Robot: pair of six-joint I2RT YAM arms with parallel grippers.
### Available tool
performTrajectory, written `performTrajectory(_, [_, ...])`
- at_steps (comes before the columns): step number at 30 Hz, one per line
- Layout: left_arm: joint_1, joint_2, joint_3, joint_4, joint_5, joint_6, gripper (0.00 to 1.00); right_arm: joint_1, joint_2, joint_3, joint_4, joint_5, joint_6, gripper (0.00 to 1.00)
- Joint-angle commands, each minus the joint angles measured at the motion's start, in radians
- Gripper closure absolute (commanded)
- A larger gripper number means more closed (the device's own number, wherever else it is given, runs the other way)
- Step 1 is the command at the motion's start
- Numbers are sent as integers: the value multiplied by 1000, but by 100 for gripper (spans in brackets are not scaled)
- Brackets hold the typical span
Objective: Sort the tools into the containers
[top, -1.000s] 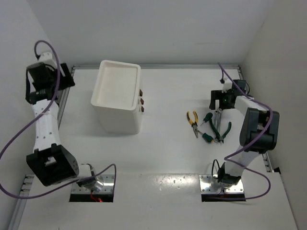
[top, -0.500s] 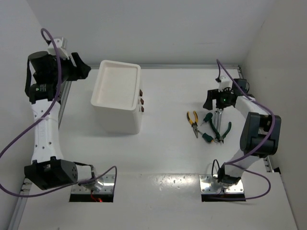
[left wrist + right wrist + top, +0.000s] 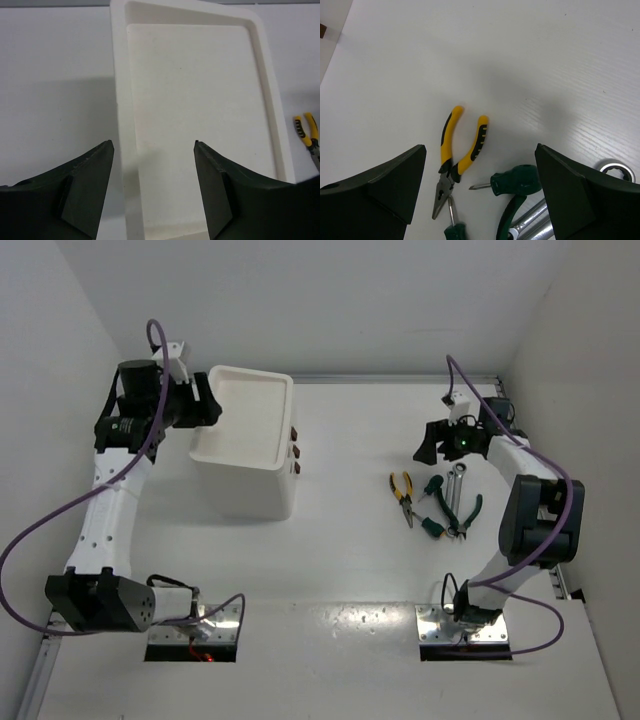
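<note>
The white drawer unit stands at the back left, with three brown handles on its right face. My left gripper is open and empty above the left rim of its tray top. The tools lie at the right: yellow-handled pliers, a stubby green screwdriver, green-handled pliers and silver wrenches. My right gripper is open and empty just behind them. In the right wrist view the gripper hovers over the yellow pliers, the green screwdriver and the wrenches.
A second green-handled screwdriver lies at the near end of the tool pile; it shows in the right wrist view. The yellow pliers also show at the right edge of the left wrist view. White walls close in at the back and both sides.
My left arm has swung right from the far left wall to over the drawer unit's left rim. My right gripper has shifted a little left and back from the tools.
</note>
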Motion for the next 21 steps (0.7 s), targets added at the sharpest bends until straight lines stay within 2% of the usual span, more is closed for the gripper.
performTrajectory(1, [-32, 5, 0, 2, -152, 27, 29, -1, 10, 41, 12, -33, -17, 9])
performTrajectory(6, [-57, 51, 10, -7, -269, 27, 30, -1, 0, 41, 12, -23, -17, 9])
performTrajectory(11, [-66, 105, 19, -7, -250, 27, 33, -1, 0, 41, 12, -13, -17, 9])
performTrajectory(13, [-66, 126, 19, -7, -226, 27, 41, -1, 0, 41, 12, -13, -17, 9])
performTrajectory(14, [-66, 126, 19, -7, -226, 27, 52, -1, 0, 41, 12, -13, -17, 9])
performTrajectory(16, [-66, 135, 19, -7, -226, 27, 62, -1, 0, 41, 12, -13, -17, 9])
performTrajectory(18, [-66, 154, 10, -7, -226, 36, 67, -1, 9, 41, 21, -13, -17, 9])
performTrajectory(21, [-66, 163, 10, -7, -237, 36, 67, -1, 9, 41, 21, -2, -17, 9])
